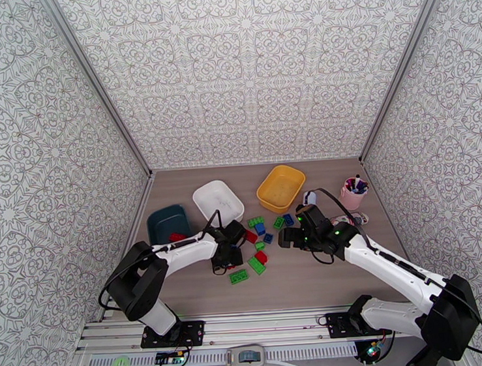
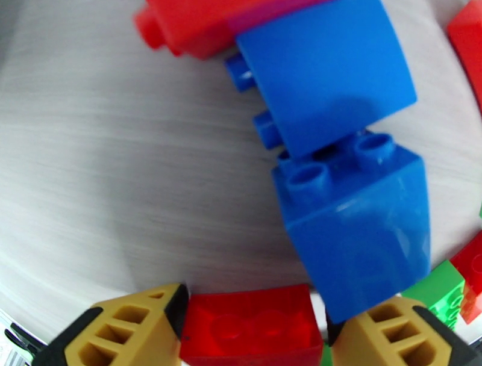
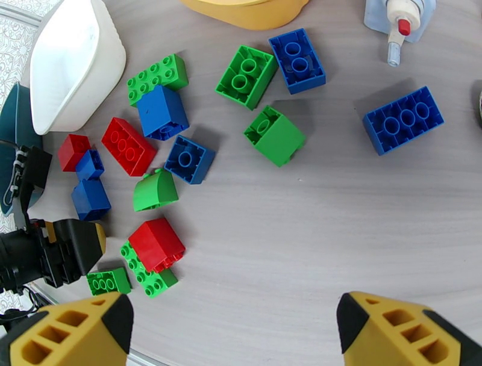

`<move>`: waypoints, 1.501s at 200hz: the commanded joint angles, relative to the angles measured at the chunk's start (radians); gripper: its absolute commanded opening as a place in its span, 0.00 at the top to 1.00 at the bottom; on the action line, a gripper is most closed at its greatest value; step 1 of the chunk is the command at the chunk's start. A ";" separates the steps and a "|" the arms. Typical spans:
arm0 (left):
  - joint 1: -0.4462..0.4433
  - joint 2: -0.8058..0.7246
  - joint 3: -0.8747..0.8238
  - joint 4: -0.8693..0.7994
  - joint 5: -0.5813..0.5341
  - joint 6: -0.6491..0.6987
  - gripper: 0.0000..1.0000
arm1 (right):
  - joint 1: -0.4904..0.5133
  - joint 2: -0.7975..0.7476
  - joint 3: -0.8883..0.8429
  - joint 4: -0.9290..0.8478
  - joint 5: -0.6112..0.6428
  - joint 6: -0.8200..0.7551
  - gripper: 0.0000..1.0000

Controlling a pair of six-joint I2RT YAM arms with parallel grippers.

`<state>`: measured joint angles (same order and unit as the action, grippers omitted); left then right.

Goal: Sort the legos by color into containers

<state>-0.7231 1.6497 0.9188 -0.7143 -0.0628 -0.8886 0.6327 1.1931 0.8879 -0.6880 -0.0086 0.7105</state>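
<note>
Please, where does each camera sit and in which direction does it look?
Top external: above and behind the bases, looking down over the table; both arms show.
Left wrist: on the left arm, facing down, close; its fingers flank a red brick.
Right wrist: on the right arm, facing down at the bricks; its open fingers show.
Shared: top external and right wrist both see the white tray.

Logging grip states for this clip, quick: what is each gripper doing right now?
The left gripper is shut on a red brick.
The right gripper is open, holding nothing.
</note>
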 commanded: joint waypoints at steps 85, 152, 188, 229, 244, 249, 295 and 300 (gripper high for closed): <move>0.023 -0.168 0.104 -0.147 -0.027 0.052 0.49 | 0.027 0.043 0.027 0.077 -0.108 0.025 0.14; 0.420 -0.362 0.118 -0.218 0.020 0.232 0.50 | 0.233 0.281 0.236 0.122 -0.142 0.014 0.18; 0.703 -0.345 0.142 -0.177 0.115 0.341 0.50 | 0.274 0.347 0.308 0.094 -0.115 0.005 0.18; 0.879 -0.279 0.181 -0.143 0.166 0.393 0.49 | 0.275 0.335 0.303 0.035 -0.061 -0.004 0.16; 0.901 -0.257 0.188 -0.139 0.170 0.403 0.40 | 0.274 0.323 0.285 0.018 -0.038 -0.004 0.14; 0.904 -0.253 0.190 -0.139 0.169 0.405 0.35 | 0.273 0.320 0.280 0.013 -0.030 -0.005 0.13; 0.869 -0.293 0.193 -0.162 0.136 0.407 0.18 | 0.238 0.313 0.232 -0.012 0.002 -0.025 0.11; 0.859 -0.301 0.195 -0.166 0.130 0.408 0.18 | 0.232 0.316 0.229 -0.010 0.002 -0.030 0.11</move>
<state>0.1669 1.3926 1.0828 -0.8673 0.0814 -0.4995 0.8940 1.5269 1.1477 -0.6643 -0.0441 0.7063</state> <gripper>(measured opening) 0.815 0.890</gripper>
